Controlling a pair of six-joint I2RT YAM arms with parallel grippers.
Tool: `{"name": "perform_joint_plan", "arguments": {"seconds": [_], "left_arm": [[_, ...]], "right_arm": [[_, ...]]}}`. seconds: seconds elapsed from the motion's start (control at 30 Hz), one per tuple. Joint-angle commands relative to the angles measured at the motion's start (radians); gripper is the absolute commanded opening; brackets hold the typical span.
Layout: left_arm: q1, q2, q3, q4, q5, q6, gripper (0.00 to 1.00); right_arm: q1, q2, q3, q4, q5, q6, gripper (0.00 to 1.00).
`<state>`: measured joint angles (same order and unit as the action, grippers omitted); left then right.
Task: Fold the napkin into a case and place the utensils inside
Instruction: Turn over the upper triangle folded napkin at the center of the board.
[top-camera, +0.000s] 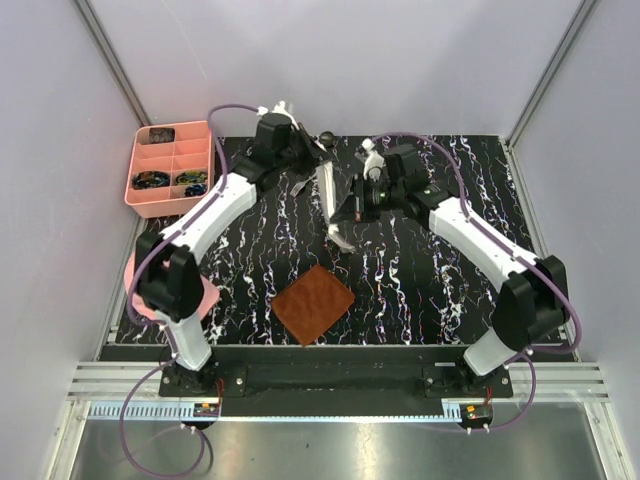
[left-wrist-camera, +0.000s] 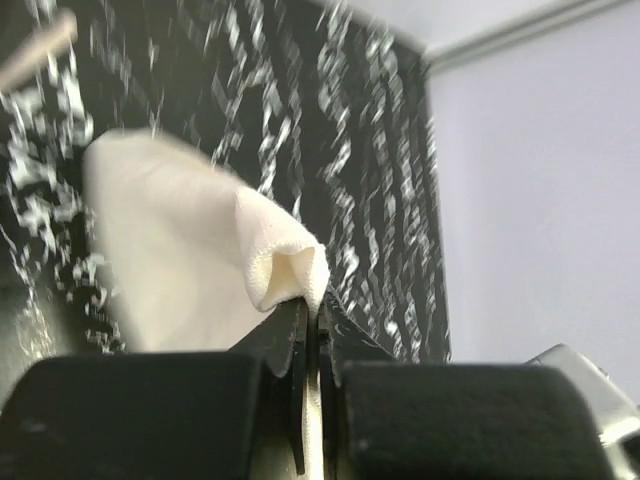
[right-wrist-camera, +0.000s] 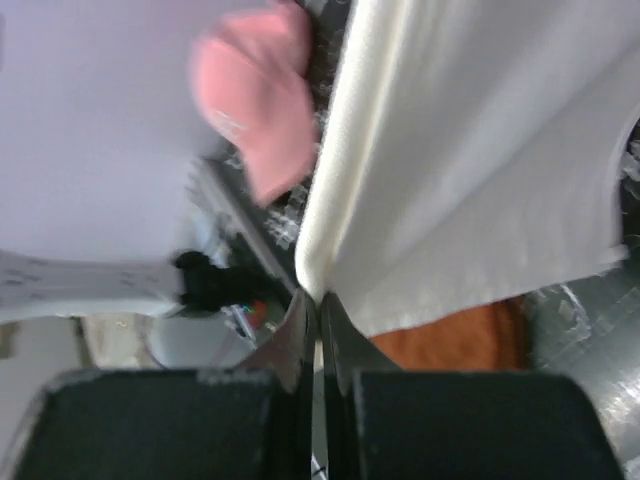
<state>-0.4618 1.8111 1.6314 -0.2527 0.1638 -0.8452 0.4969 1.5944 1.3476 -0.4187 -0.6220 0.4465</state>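
- In the left wrist view, you are clamping the left gripper (left-wrist-camera: 312, 312) fully down on a bunched fold of the napkin (left-wrist-camera: 170, 240). The jaws are meeting with only cloth between them. The rest of the cream cloth is hanging away from the fingers, above the dark marbled table (left-wrist-camera: 370, 150).
- In the right wrist view, you are pinching another edge of the same cloth in the right gripper (right-wrist-camera: 320, 300), with the jaws pressed together on it. The sheet is spreading up and to the right. The brown mat (right-wrist-camera: 450, 335) is showing below it, and a pink shape beside it is too blurred to name.
- In the top view, you are holding the napkin off the table between the two arms. It is showing as a narrow pale strip over the far middle of the surface, beyond the brown mat and well apart from the pink tray (top-camera: 172, 167).
- A small dark thing by the far edge is probably the spoon (top-camera: 325, 137), and a slim grey one near the left wrist is probably the fork (top-camera: 300, 185). Neither is clear enough to be sure.
- You are working on the folding step: no case is formed yet and the utensils are not in the cloth.
- The next move is calling for both arms to travel together, keeping the cloth taut, so that it is laid down spread out on the table.
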Motion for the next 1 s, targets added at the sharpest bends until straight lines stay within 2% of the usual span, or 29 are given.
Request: {"name": "perform_joint_plan", "arguments": {"seconds": [0.0, 0.07, 0.13, 0.2, 0.3, 0.37, 0.5, 0.53, 0.57, 0.63, 0.67, 0.77, 0.97], "left_arm": [[-0.008, -0.070, 0.038, 0.174, -0.196, 0.067, 0.00], [-0.026, -0.030, 0.103, 0.182, -0.205, 0.077, 0.00], [-0.034, 0.077, 0.192, 0.173, -0.172, 0.057, 0.00], [-0.055, 0.207, 0.254, 0.167, -0.146, 0.046, 0.00], [-0.086, 0.382, 0.363, 0.170, -0.113, 0.020, 0.00], [-0.115, 0.494, 0.439, 0.190, -0.112, 0.018, 0.00], [-0.164, 0.617, 0.541, 0.230, -0.109, 0.031, 0.00], [-0.184, 0.626, 0.550, 0.249, -0.113, 0.032, 0.02], [-0.193, 0.636, 0.547, 0.268, -0.122, 0.040, 0.02], [-0.218, 0.642, 0.539, 0.302, -0.142, 0.052, 0.03], [-0.224, 0.646, 0.536, 0.306, -0.145, 0.058, 0.03], [-0.241, 0.648, 0.510, 0.332, -0.150, 0.046, 0.04], [-0.278, 0.645, 0.475, 0.397, -0.152, 0.029, 0.04]], "right_arm": [[-0.009, -0.074, -0.040, 0.346, -0.341, 0.292, 0.00], [-0.053, -0.056, -0.125, 0.470, -0.402, 0.432, 0.00], [-0.096, -0.022, -0.254, 0.689, -0.439, 0.586, 0.00], [-0.167, 0.012, -0.339, 0.901, -0.491, 0.667, 0.00], [-0.262, 0.088, -0.471, 1.015, -0.535, 0.693, 0.00], [-0.311, 0.134, -0.556, 1.018, -0.548, 0.647, 0.00], [-0.420, 0.171, -0.639, 0.889, -0.542, 0.517, 0.00], [-0.422, 0.153, -0.624, 0.806, -0.520, 0.397, 0.00], [-0.420, 0.144, -0.604, 0.590, -0.442, 0.315, 0.00], [-0.425, 0.102, -0.558, 0.425, -0.345, 0.150, 0.00], [-0.426, 0.089, -0.555, 0.340, -0.273, 0.133, 0.00], [-0.439, 0.053, -0.556, 0.253, -0.200, 0.112, 0.00], [-0.443, -0.010, -0.636, 0.196, -0.076, 0.124, 0.00]]}}
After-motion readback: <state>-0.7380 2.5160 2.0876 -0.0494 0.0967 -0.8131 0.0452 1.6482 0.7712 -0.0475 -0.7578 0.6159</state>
